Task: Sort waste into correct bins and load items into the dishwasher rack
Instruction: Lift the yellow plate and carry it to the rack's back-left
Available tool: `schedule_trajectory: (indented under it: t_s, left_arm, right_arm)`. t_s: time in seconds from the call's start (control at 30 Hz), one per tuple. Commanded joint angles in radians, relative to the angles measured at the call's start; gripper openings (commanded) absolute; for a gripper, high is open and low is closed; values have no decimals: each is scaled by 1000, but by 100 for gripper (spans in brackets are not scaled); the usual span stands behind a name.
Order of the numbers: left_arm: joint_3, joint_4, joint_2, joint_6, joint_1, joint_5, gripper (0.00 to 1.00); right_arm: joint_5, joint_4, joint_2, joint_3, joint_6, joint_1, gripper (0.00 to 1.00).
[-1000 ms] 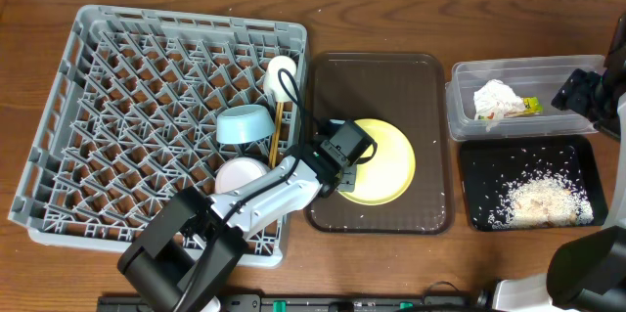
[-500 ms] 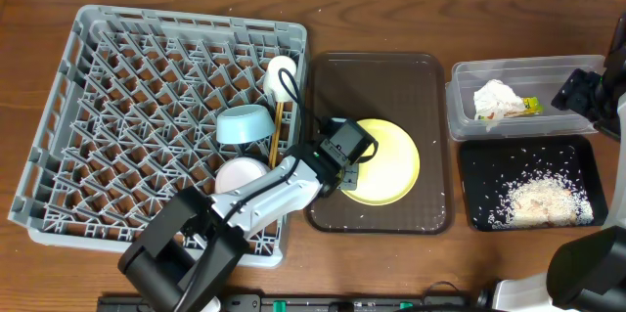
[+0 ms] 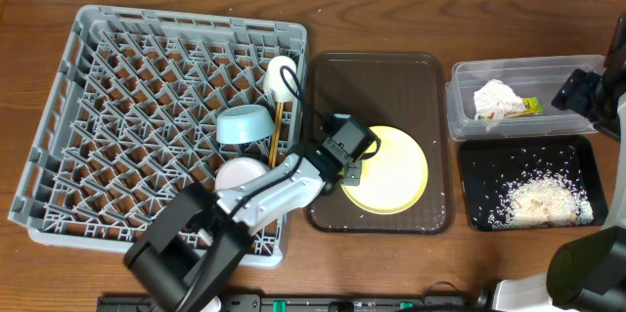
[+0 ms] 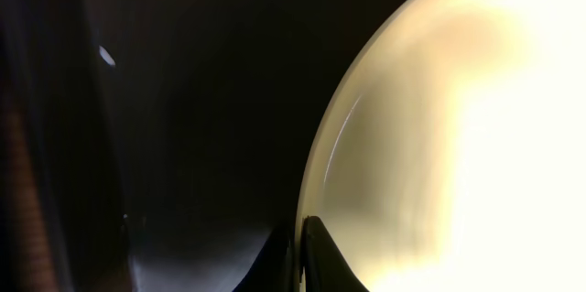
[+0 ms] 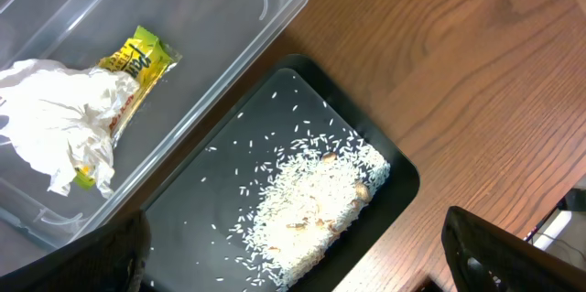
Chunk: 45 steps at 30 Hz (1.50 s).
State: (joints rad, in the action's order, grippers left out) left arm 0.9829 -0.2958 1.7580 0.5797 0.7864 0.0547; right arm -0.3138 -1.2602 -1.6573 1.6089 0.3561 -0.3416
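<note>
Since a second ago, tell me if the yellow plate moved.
Yes. The yellow plate slid right, nearer the brown serving tray's right rim, pinched at its edge by the left gripper.

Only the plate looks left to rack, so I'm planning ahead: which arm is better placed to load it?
Left. The left fingers are shut at the rim of the plate on the tray, right beside the rack. The right fingers stand open far off by the tub.

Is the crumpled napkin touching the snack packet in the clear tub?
Touching. The right wrist view shows the napkin lying over the snack packet, whose yellow end pokes out beneath it, in the clear tub.
</note>
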Motion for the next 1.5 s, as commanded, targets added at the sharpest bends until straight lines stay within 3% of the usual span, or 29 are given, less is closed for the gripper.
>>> schedule_trajectory:
  t_s: [0.0, 0.2, 0.47, 0.53, 0.93, 1.47]
  left_arm:
    - [51, -10, -111, -92, 0, 35, 6]
    - [90, -13, -359, -230, -1, 294, 6]
    - [90, -16, -564, -651, -52, 990, 6]
    - [90, -12, -565, -735, -103, 1069, 6]
    - [88, 90, -393, -916, -509, 1043, 6]
    - [87, 93, -177, -915, -463, 1000, 8]
  right_arm:
    - [-10, 0, 16, 5, 13, -11, 99]
    - [-10, 0, 16, 5, 13, -11, 99]
    - [-10, 0, 16, 5, 13, -11, 99]
    - [-10, 0, 16, 5, 13, -11, 99]
    - [-10, 0, 16, 5, 13, -11, 99]
    - [-10, 0, 16, 5, 13, -11, 99]
